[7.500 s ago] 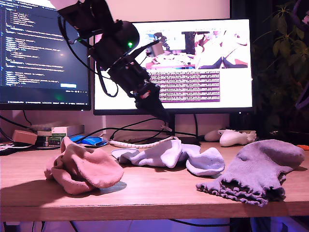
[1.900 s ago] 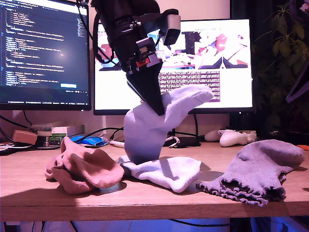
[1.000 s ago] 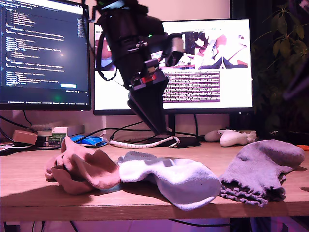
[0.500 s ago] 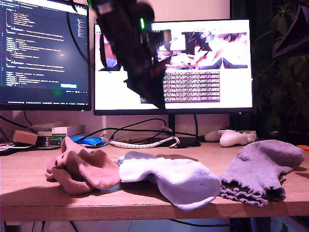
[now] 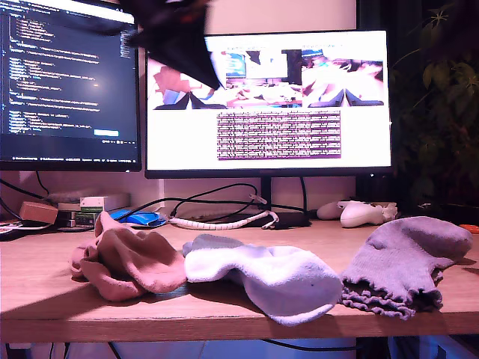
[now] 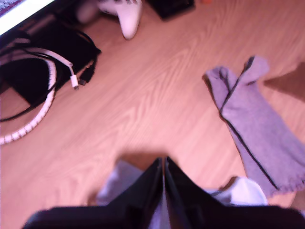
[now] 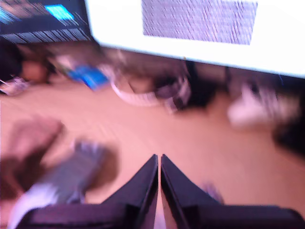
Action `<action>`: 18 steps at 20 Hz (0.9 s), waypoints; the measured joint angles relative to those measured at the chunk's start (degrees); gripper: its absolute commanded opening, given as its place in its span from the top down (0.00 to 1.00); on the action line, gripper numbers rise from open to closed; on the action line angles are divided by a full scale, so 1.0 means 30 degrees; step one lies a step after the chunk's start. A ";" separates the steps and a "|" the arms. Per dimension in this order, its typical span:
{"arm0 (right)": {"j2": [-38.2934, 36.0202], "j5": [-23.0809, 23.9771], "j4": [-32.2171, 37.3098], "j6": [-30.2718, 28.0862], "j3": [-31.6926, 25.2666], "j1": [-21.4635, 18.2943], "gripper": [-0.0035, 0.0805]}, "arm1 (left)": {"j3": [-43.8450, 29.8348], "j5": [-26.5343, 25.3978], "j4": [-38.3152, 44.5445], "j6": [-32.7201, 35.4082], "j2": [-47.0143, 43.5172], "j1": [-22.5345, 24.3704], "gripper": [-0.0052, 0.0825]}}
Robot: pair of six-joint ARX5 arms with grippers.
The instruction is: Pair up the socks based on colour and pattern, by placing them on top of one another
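Observation:
Three heaps of socks lie along the desk's front in the exterior view: pink socks at the left, white and pale-blue socks in the middle, and grey-lavender socks with frilly cuffs at the right. A dark, blurred arm hangs high at the exterior view's top left, and I cannot tell which arm it is. My first gripper is shut and empty above the white socks, with a lavender sock beside it. My second gripper is shut and empty; its blurred view shows a pink sock and a white sock.
A white game controller and a coiled white cable lie behind the socks at the monitor's foot. Two monitors stand at the back. Boxes sit at the exterior view's back left, and a plant at its right.
The arm let go of the white sock, which now lies on the other white one. It has since risen away toward the exterior view's top left.

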 measured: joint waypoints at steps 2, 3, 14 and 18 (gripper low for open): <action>-0.0073 -0.0080 0.1610 0.0051 0.0022 0.0539 0.97 | -0.2747 -0.0262 0.2251 -0.0656 -0.1785 0.0124 0.97; 0.0102 -0.0138 0.2047 0.0051 0.0044 0.0605 0.97 | -0.3723 -0.0342 0.3060 -0.0714 -0.2637 0.0306 0.97; 0.3453 0.1974 0.4830 0.0882 0.0109 0.0590 0.97 | -1.0360 -0.1005 0.6411 -0.1450 -1.0353 0.3126 0.97; 0.3118 0.1967 0.3767 0.0714 0.0109 -0.0743 0.97 | -1.2167 -0.1319 0.6812 -0.1596 -1.2597 0.4189 0.97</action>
